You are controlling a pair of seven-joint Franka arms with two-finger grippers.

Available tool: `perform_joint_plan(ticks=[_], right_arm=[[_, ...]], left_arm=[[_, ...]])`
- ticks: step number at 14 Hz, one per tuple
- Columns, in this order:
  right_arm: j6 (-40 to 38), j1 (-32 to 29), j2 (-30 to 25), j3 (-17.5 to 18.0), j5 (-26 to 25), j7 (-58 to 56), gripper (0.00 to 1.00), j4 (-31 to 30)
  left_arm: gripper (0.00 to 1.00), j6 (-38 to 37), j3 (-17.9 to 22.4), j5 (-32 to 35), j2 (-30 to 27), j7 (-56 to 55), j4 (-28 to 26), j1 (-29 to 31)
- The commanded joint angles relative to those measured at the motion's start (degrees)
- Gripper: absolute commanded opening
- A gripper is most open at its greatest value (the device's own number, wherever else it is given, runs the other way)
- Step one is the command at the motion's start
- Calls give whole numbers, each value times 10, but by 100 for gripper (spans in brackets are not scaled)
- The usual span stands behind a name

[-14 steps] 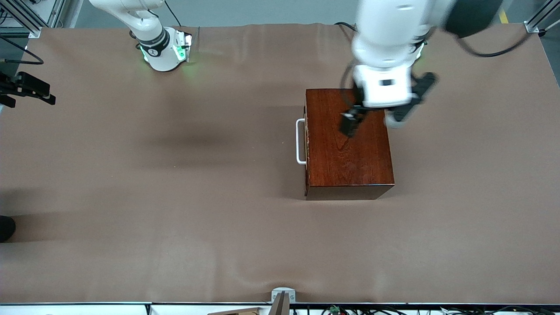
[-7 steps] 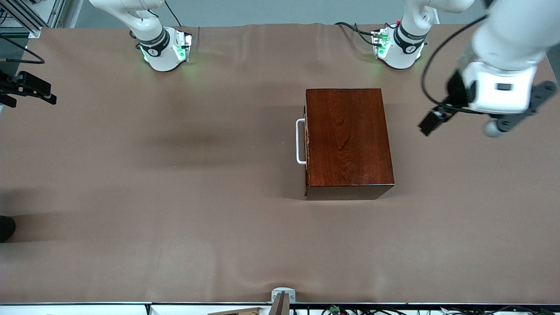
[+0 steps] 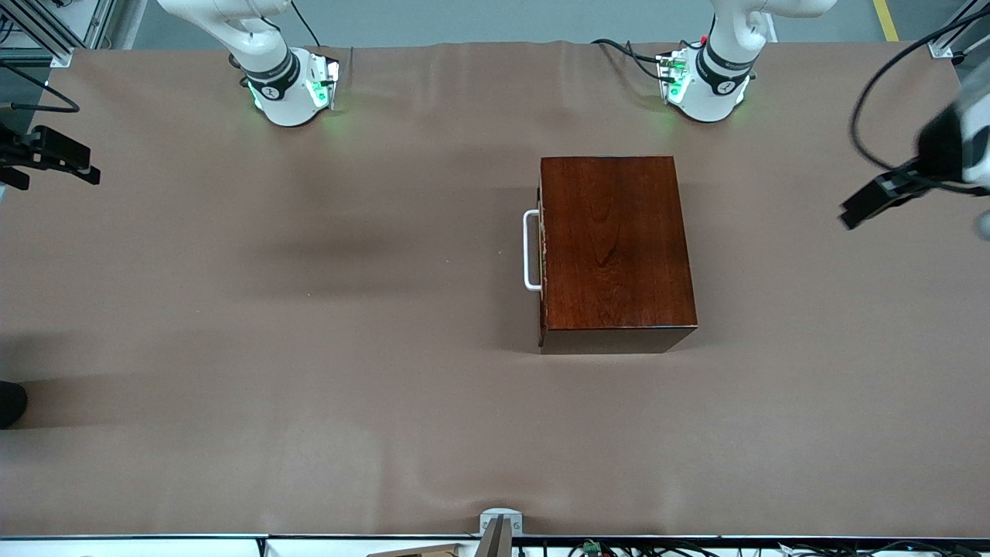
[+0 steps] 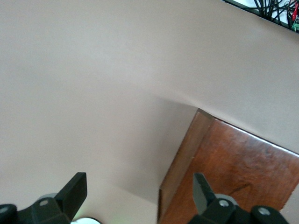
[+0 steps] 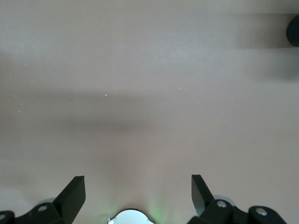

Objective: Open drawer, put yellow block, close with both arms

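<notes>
Seemingly near done: one drawer [image 3: 541, 251] shut in one box [image 3: 615, 247] mid-table toward the left arm's end, no block in view, perhaps inside; two end effectors, left [image 4: 138, 196] splayed over that end's edge, right [image 5: 138, 196] splayed over bare table [image 3: 309, 387].

A wide worktop [image 3: 309, 348] covered in a matte brown, slightly wrinkled sheet is shown, filling nearly the whole front view. Soft, broad shadows are cast across the covering. A strip of grey floor [image 3: 464, 19] is seen along the top edge, with a short yellow floor line [image 3: 882, 19] marked on it. Silver aluminium frame posts [image 3: 46, 31] are placed at the upper corners. A small grey metal bracket [image 3: 499, 520] is fixed at the lower edge, beside a tangle of dark cables [image 3: 657, 548].
</notes>
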Motion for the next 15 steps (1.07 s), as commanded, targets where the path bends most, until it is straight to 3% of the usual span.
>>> perform_joint_plan(ticks=[1, 6, 15], right_arm=[[4, -5, -18, 6, -5, -5, 100, -17], [4, -6, -18, 5, -5, -5, 100, -17], [4, -6, -18, 5, -5, -5, 100, -18]], left_arm=[[100, -13, -4, -10, -21, 62, -15, 18], [100, -27, -5, -10, -26, 147, -31, 37], [100, -13, -8, -9, -29, 164, -36, 37]])
